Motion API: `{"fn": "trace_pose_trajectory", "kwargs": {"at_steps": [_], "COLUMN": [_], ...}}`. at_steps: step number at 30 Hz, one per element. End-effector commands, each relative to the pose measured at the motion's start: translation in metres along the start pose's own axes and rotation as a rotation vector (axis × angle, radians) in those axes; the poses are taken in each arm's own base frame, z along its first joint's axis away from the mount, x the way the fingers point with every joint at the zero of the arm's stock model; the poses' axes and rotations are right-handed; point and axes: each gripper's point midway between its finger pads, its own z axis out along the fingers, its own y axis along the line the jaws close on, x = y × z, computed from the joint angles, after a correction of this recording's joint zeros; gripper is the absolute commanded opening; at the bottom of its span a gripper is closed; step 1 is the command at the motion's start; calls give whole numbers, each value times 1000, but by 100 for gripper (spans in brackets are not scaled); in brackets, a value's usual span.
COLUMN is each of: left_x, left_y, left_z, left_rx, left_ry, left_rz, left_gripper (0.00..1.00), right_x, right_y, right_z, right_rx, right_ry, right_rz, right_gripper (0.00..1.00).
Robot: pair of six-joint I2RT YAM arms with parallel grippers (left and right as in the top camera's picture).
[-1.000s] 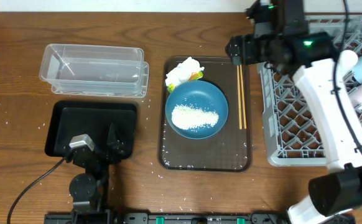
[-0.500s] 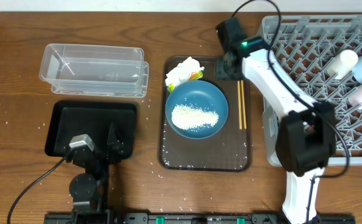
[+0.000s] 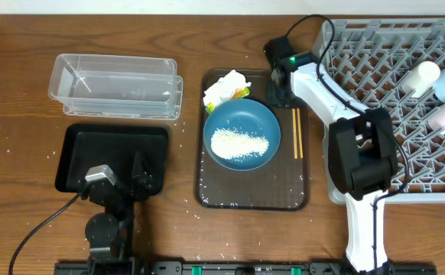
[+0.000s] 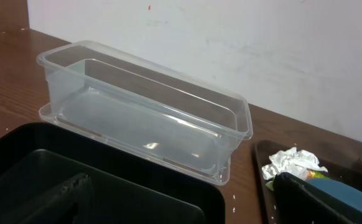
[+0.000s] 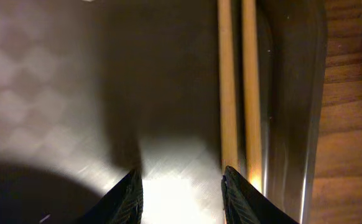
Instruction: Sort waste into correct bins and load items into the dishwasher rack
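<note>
**Wooden chopsticks [image 3: 296, 134] approached at the far right corner of the brown tray [image 3: 207, 191]**

The pair was seen lying side by side along the tray's right edge, just beside the dishwasher rack [image 3: 337, 179], presumably the next load for it. The right gripper [image 5: 184, 199] was lowered over their far ends with its fingers partly apart and nothing held. One fingertip overlapped the inner stick, and only bare tray showed in the gap, so a shift toward the right edge was judged necessary before closing. The dark blue bowl [image 3: 264, 114], with rice [image 3: 238, 143] in it, was left at the tray's centre. The left gripper [image 3: 121, 174] was parked over the black tray [image 3: 73, 137], spread wide and empty.
</note>
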Motion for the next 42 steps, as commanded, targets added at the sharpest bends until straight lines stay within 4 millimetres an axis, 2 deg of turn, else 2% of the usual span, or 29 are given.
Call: {"fn": "trace_pose_trajectory", "kwargs": {"at_steps": [1, 10, 20, 28, 36, 42], "left_x": [16, 16, 16, 16, 16, 16], "left_y": [6, 6, 6, 6, 6, 6], "left_z": [1, 1, 1, 1, 1, 1], "left_rx": [-22, -22, -22, -22, -22, -22], "left_ry": [44, 44, 44, 44, 44, 44], "left_rz": [21, 21, 21, 21, 21, 21], "left_gripper": [95, 95, 95, 95, 95, 95], "right_x": [-4, -8, -9, -22, -17, -12], "right_y": [-15, -19, 4, -22, -36, -38], "right_z": [7, 8, -3, -28, -19, -14], "right_rx": [29, -7, -132, 10, 34, 34], "right_ry": [1, 10, 39, 15, 43, 55], "right_rz": [36, 35, 1, -4, -28, -25], "right_gripper": [40, 41, 37, 43, 44, 44]}}
